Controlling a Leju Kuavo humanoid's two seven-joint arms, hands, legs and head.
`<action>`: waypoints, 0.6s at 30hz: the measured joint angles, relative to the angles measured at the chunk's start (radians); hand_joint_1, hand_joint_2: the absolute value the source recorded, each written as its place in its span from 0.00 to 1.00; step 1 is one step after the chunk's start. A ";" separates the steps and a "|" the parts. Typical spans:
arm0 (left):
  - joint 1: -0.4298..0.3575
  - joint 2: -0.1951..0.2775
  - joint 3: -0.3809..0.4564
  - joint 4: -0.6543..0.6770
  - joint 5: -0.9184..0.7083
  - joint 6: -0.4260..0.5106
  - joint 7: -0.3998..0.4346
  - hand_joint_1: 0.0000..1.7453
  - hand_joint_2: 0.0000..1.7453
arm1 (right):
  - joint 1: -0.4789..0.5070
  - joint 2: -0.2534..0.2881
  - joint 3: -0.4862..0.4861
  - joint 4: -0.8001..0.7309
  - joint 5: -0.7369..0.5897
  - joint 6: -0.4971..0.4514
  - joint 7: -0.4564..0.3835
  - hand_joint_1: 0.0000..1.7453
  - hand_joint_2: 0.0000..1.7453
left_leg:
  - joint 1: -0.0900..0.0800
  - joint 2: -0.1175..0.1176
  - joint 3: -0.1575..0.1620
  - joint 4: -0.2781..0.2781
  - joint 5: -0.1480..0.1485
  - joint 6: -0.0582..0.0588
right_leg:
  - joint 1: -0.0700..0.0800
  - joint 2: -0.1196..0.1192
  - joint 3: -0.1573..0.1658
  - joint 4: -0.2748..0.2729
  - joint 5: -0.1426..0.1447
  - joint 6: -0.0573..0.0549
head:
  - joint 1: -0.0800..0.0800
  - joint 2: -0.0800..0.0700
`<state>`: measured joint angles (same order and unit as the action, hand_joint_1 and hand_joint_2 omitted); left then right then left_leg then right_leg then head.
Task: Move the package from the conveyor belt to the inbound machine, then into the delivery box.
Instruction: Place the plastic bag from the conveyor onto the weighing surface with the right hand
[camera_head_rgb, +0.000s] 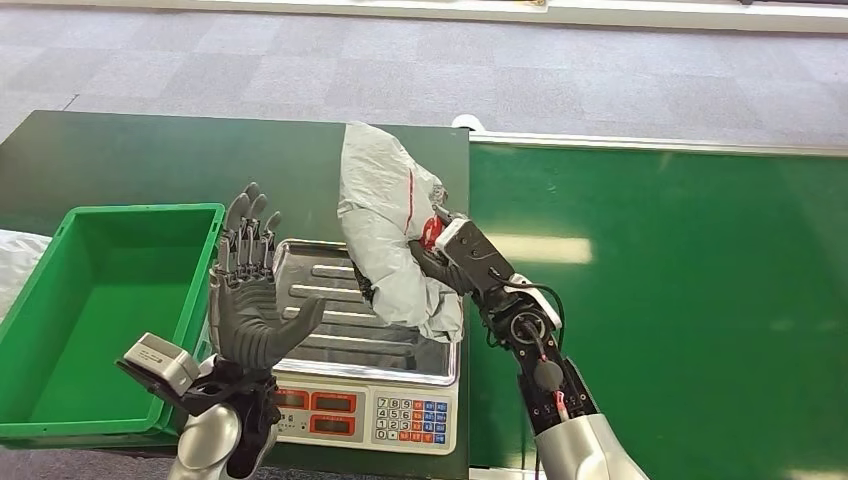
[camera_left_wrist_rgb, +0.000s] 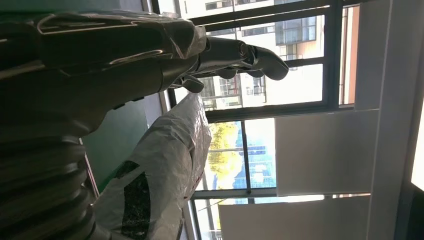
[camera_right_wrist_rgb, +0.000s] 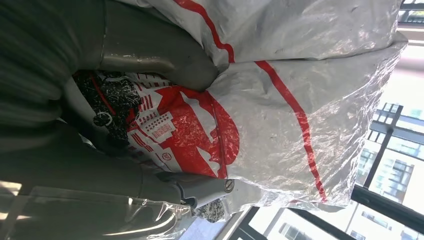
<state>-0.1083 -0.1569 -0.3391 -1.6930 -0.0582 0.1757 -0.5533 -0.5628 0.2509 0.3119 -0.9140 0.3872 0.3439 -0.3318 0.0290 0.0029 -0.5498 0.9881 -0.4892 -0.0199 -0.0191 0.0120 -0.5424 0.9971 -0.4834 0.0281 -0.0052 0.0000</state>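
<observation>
From the head camera I see my right hand clamped on a crumpled grey plastic mailer package with a red stripe and red printing. The package stands nearly upright in that grip, its lower end hanging over the ribbed steel pan of a silver electronic weighing scale; I cannot tell whether it touches the pan. The right wrist camera confirms the hold: the thick grey thumb presses into the wrinkled film of the package just above the red printed patch, and darker fingers wrap the other side.

My left hand is raised beside the scale, palm turned toward the package, fingers spread and pointing up, holding nothing. It sits between the scale and a green plastic crate on my left, near the package but apart from it. In the left wrist camera the fingers reach out straight, with the grey package visible beyond them against bright windows.

The scale's front panel shows red displays and a keypad. It rests on a dark green tabletop. The brighter green conveyor belt stretches away on my right.
</observation>
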 joint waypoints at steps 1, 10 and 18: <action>-0.003 0.000 -0.003 0.000 0.001 0.000 0.000 0.00 1.00 | -0.005 0.004 0.015 0.006 -0.002 0.000 0.000 1.00 1.00 | 0.000 0.000 0.000 0.000 0.000 0.000 | 0.000 0.000 0.000 0.000 0.000 0.000 | 0.000 0.000; -0.012 0.000 -0.017 0.000 0.009 0.002 -0.003 0.00 1.00 | -0.018 0.012 0.107 0.022 -0.010 -0.022 0.012 1.00 1.00 | 0.000 -0.001 0.000 0.000 0.000 0.000 | 0.000 -0.001 -0.001 0.000 0.000 0.000 | 0.000 0.000; -0.043 0.000 -0.020 0.002 0.010 0.013 0.000 0.00 1.00 | -0.018 0.000 0.165 0.037 -0.002 -0.093 0.071 0.00 1.00 | 0.000 -0.001 0.000 0.000 0.000 0.000 | 0.000 -0.001 -0.001 0.000 0.000 0.000 | 0.000 0.000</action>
<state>-0.1513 -0.1568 -0.3590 -1.6909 -0.0478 0.1885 -0.5534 -0.5806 0.2508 0.4768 -0.8771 0.3856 0.2504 -0.2608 0.0290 0.0017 -0.5502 0.9882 -0.4892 -0.0199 -0.0191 0.0112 -0.5431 0.9969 -0.4833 0.0279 -0.0054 0.0000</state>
